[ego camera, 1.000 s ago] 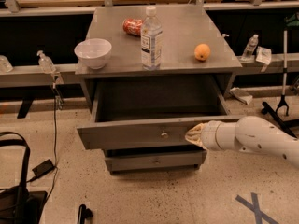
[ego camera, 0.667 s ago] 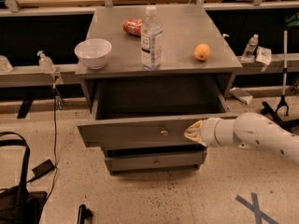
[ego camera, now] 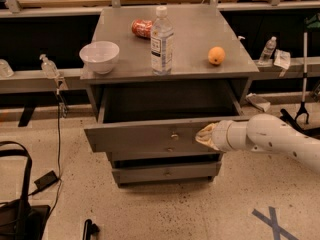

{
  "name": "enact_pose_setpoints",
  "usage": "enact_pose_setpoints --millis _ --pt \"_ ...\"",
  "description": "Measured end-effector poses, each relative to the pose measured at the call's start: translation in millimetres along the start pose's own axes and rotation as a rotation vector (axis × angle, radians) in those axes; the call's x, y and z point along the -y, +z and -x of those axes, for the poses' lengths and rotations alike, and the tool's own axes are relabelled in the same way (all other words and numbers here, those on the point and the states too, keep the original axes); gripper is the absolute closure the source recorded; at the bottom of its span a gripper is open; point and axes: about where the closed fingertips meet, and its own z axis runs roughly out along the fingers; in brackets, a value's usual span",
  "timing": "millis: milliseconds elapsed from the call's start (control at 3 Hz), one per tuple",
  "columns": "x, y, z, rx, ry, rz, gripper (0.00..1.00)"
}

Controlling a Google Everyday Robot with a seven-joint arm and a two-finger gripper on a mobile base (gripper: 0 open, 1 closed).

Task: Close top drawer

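The top drawer (ego camera: 145, 138) stands pulled out under a grey worktop (ego camera: 195, 31) bearing a bowl (ego camera: 99, 55), bottle (ego camera: 162, 41) and orange (ego camera: 216, 55), above a speckled floor (ego camera: 200, 209). The gripper (ego camera: 204, 135) sits at its front panel; its grip cannot be told.

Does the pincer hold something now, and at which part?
Nothing appears held. The pincer is at the front panel of the open top drawer, right of its knob, not around it.
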Motion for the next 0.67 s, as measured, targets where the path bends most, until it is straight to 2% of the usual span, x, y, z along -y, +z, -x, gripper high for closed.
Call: enact_pose_setpoints --millis 667 --pt "19.9 17.0 2.3 0.01 -0.006 -0.007 1.0"
